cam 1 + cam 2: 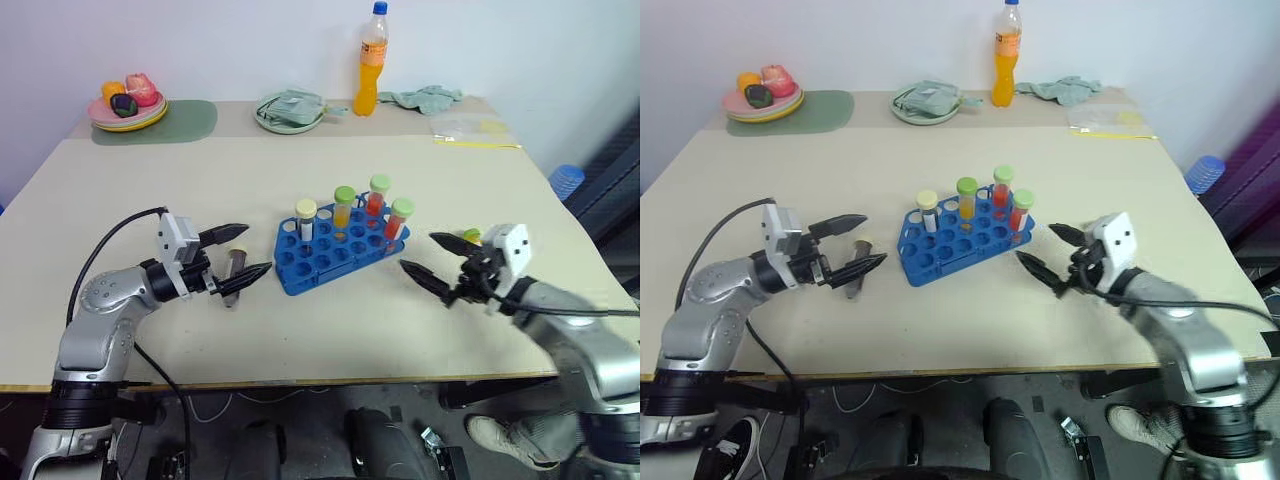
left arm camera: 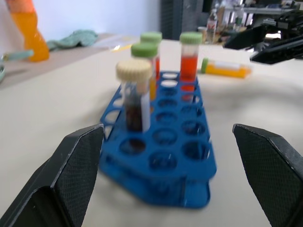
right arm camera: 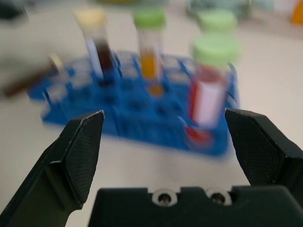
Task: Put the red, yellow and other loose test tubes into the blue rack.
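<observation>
The blue rack (image 1: pixel 338 251) stands near the middle of the beige bench (image 1: pixel 300 170), set at a slant. Four capped tubes stand upright in it: a cream-capped tube (image 1: pixel 306 219) at the end toward the robot's left, a green-capped tube of orange liquid (image 1: pixel 343 207) beside it, a green-capped tube of red liquid (image 1: pixel 378 195) behind, and another green-capped red tube (image 1: pixel 399 221) at the end toward the robot's right.

Two tubes lie loose. A tube with dark brown contents (image 1: pixel 234 273) lies on the bench to the left of the rack, beneath the left hand (image 1: pixel 242 251), whose fingers are spread wide and do not grip it. A yellow tube with a green cap (image 2: pixel 225 69) lies on its side on the bench to the right of the rack, just beyond the right hand (image 1: pixel 433 260); in the head view just its green cap shows past the finger.

The right hand hovers near the right end of the rack, pointing toward it, its fingers spread wide with nothing between them.

At the far edge of the bench are a plate of toy fruit (image 1: pixel 127 104) on a green mat (image 1: pixel 165 122), a pale green dish (image 1: pixel 290 112), an orange drink bottle (image 1: pixel 371 62) and a crumpled green cloth (image 1: pixel 427 98)
</observation>
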{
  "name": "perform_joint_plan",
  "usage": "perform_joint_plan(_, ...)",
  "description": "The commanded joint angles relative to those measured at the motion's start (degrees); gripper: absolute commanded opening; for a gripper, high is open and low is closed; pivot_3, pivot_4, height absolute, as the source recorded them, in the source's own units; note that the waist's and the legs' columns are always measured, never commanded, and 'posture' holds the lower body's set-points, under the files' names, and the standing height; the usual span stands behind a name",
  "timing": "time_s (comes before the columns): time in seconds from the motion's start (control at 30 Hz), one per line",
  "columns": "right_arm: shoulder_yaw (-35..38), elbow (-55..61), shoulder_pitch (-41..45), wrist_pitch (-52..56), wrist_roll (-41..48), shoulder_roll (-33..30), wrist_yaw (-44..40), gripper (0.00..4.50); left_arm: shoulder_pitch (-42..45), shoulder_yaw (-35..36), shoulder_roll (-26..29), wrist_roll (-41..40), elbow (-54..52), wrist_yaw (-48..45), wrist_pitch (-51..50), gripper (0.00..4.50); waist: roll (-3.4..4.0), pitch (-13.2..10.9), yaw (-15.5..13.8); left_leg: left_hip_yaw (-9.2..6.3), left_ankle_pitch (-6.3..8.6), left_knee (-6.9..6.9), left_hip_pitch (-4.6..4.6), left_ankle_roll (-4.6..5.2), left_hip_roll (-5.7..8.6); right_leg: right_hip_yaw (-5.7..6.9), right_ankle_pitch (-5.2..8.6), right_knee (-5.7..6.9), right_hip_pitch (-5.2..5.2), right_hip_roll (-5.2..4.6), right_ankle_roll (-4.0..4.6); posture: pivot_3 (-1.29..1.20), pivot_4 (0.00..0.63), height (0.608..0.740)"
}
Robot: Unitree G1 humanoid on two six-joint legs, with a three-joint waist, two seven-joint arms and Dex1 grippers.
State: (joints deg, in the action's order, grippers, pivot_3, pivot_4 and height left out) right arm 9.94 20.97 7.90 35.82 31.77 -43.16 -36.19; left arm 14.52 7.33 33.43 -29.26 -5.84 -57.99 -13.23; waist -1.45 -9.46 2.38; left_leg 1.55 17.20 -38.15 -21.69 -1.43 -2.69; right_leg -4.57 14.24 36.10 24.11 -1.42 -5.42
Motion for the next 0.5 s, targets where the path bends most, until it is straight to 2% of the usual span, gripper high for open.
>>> perform_joint_plan(0.03,1.3,-5.2,5.4,8.5,-4.0,-7.4,2.5,4.47,1.6,-1.2,-0.8,-0.1,-2.2,1.2,-0.5,4.5,-0.03,0.0,0.1,0.03,0.0,0.02,0.07,0.0,0.0,-0.03,0.0,0.0,-0.03,0.0,0.0,0.0,0.15,0.74)
perform_joint_plan(0.1,0.9,-12.4,11.3,11.3,-6.8,-9.4,5.3,4.47,2.6,-1.9,-1.4,0.0,-2.0,1.5,-0.6,4.5,-0.01,0.0,0.1,0.05,0.0,0.02,0.13,0.01,-0.01,-0.05,0.01,-0.02,-0.07,0.02,0.01,0.0,0.15,0.74)
perform_joint_plan(0.23,-5.0,-18.4,20.4,19.8,-7.5,-13.0,0.9,4.47,3.9,-2.9,-2.3,0.1,-2.1,2.3,-1.2,4.5,-0.01,0.0,0.1,0.08,0.01,0.09,0.15,0.02,-0.01,-0.09,0.01,-0.02,-0.04,0.05,0.01,0.0,0.15,0.74)
perform_joint_plan(0.37,-11.3,-32.1,31.3,27.1,-11.9,-12.1,1.1,4.47,3.4,-2.5,-2.5,-0.5,-3.1,3.3,-1.6,4.5,-0.01,0.0,0.2,0.07,0.03,0.13,0.15,0.06,-0.05,-0.12,0.0,-0.02,-0.03,0.11,-0.02,0.0,0.15,0.74)
perform_joint_plan(0.5,-15.4,-45.8,41.4,32.3,-13.4,-10.3,-2.5,4.47,0.9,-1.8,-2.3,-0.9,-5.8,4.6,-1.9,4.5,0.02,-0.1,0.1,0.13,0.03,0.12,0.1,0.06,-0.02,-0.13,0.0,-0.06,0.0,0.05,0.0,0.0,0.15,0.74)
